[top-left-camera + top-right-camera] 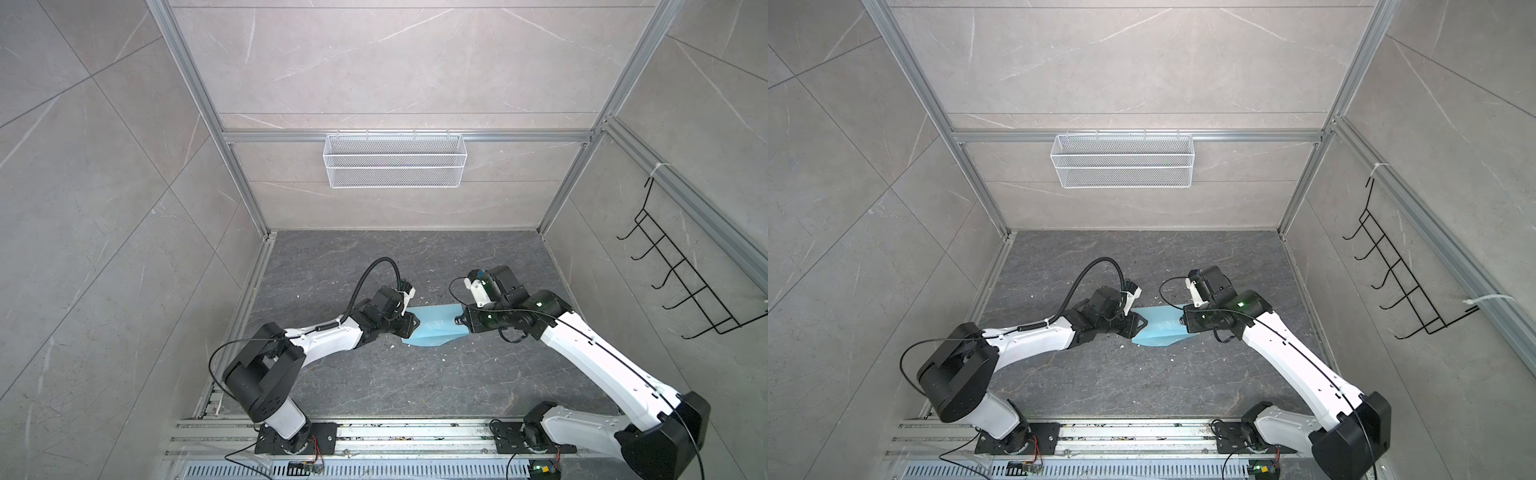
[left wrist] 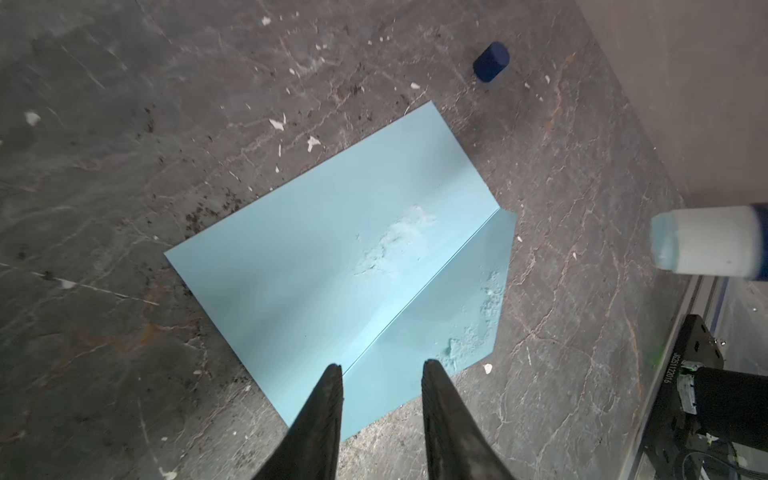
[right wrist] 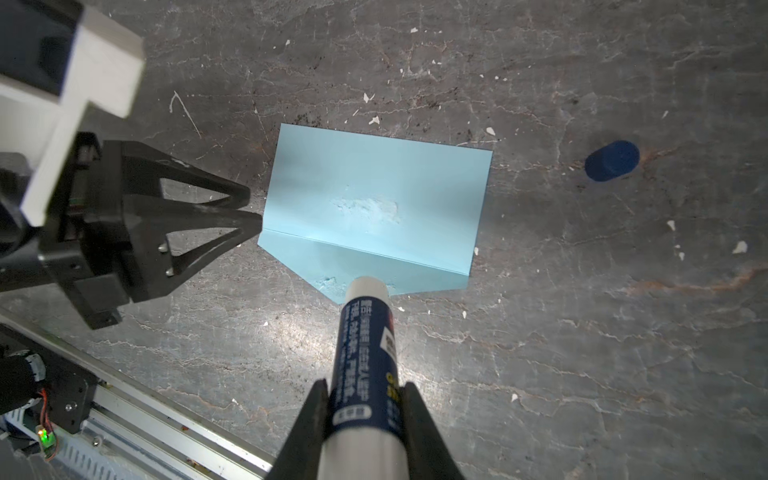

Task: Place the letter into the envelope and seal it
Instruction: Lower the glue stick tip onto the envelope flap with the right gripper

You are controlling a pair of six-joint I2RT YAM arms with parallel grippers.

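Note:
The light blue envelope (image 1: 432,328) (image 1: 1156,328) lies flat on the dark table with its pointed flap (image 3: 374,270) (image 2: 449,316) folded out. Rough glue marks show on the body and the flap. My left gripper (image 2: 382,368) (image 1: 413,328) (image 3: 255,208) is open, its tips over the envelope's left end by the fold line, nothing between them. My right gripper (image 3: 363,388) (image 1: 467,322) is shut on a dark blue glue stick (image 3: 365,345) (image 2: 706,245), whose white tip is in the air, clear of the flap. The letter is not in view.
The glue stick's dark blue cap (image 3: 611,160) (image 2: 491,61) lies on the table beyond the envelope. White paper scraps dot the table. A white wire basket (image 1: 395,160) hangs on the back wall, a black hook rack (image 1: 681,282) on the right wall. Aluminium rails (image 1: 374,436) run along the front.

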